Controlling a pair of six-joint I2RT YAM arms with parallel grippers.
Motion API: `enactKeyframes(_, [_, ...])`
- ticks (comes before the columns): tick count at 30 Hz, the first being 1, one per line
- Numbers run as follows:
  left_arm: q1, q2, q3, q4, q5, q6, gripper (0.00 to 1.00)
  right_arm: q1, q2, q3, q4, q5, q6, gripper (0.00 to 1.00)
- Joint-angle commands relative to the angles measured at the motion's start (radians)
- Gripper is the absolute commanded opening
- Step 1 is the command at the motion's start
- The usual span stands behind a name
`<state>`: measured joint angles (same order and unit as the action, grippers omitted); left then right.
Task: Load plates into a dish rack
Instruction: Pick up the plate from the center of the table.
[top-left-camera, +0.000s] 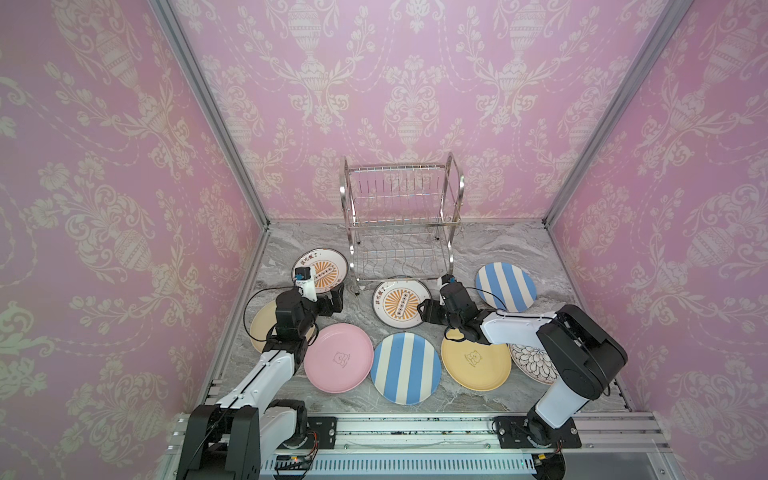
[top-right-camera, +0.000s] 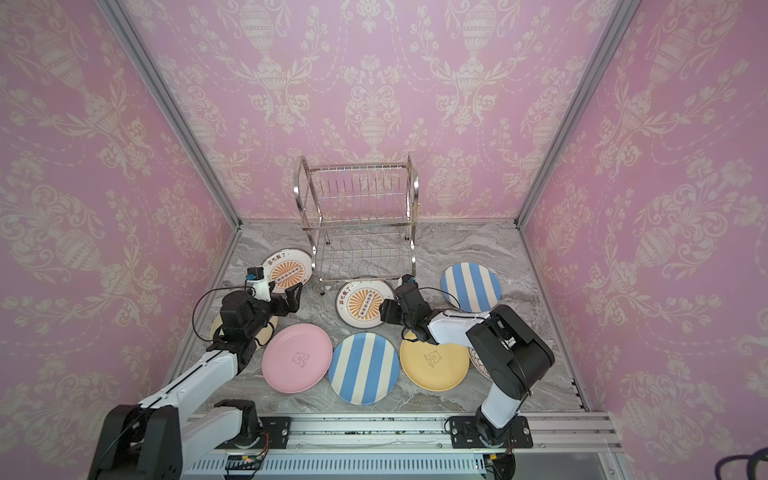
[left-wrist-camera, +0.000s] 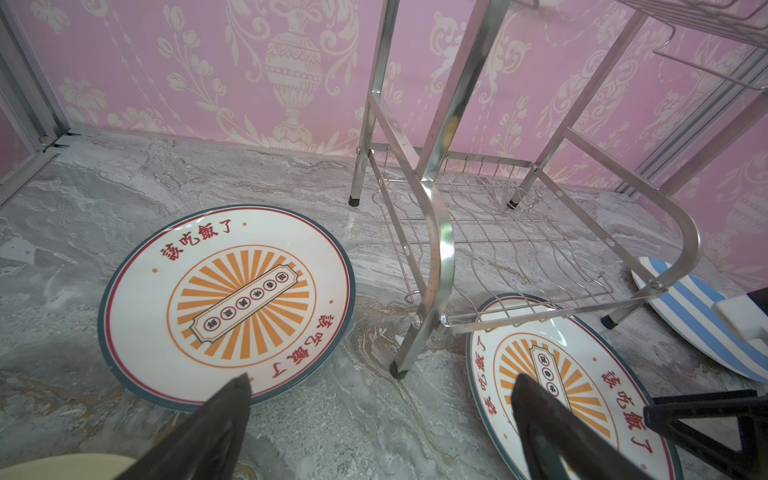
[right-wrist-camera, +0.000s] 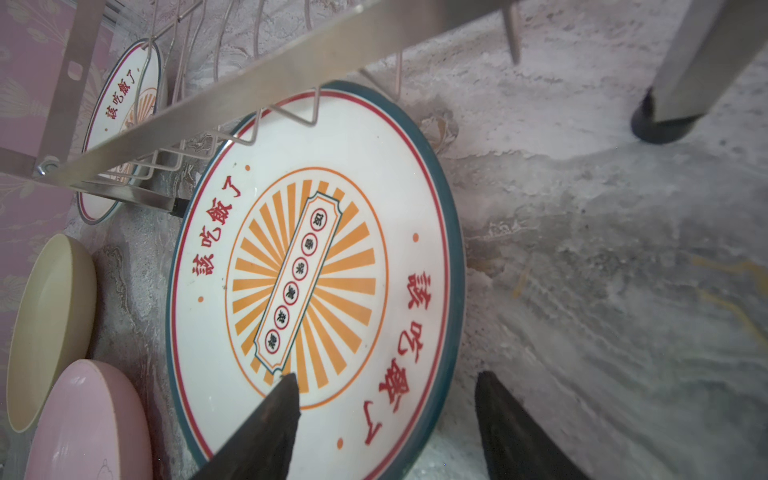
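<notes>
Nearest on the bench (top-left-camera: 540, 257) lie the pink plate (top-left-camera: 338, 357), near striped plate (top-left-camera: 405, 368), yellow plate (top-left-camera: 476, 359) and black-petal plate (top-left-camera: 532, 363) in a row, with the cream plate (top-left-camera: 259, 328) partly under the left arm. Beyond them the left hand (left-wrist-camera: 382, 380) hangs open and holds nothing, while the right hand (right-wrist-camera: 386, 376), also open, straddles the right rim of the middle sunburst plate (top-left-camera: 401, 305), not clamped on it. Farther back the left sunburst plate (top-left-camera: 320, 270) and far striped plate (top-left-camera: 505, 293) flank the dish rack (top-left-camera: 401, 220), which stands by the back wall, its front rail over the middle sunburst plate's far edge.
</notes>
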<state>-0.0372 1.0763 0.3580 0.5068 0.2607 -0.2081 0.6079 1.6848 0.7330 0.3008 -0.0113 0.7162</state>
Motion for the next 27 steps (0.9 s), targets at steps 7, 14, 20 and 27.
enactKeyframes(7, [-0.010,-0.034,-0.005,-0.002,0.014,0.003,0.99,-0.027,0.038,-0.023,0.102,-0.021,0.079,0.64])
enactKeyframes(14, [-0.010,-0.012,-0.002,0.009,0.024,-0.005,0.99,-0.032,0.058,-0.017,0.116,-0.028,0.094,0.62])
enactKeyframes(20, [-0.009,-0.010,-0.015,0.024,0.018,-0.007,0.99,-0.040,0.080,-0.017,0.145,-0.040,0.120,0.57])
enactKeyframes(27, [-0.012,-0.029,-0.014,0.003,0.018,0.002,0.99,-0.054,0.119,-0.016,0.194,-0.066,0.158,0.55])
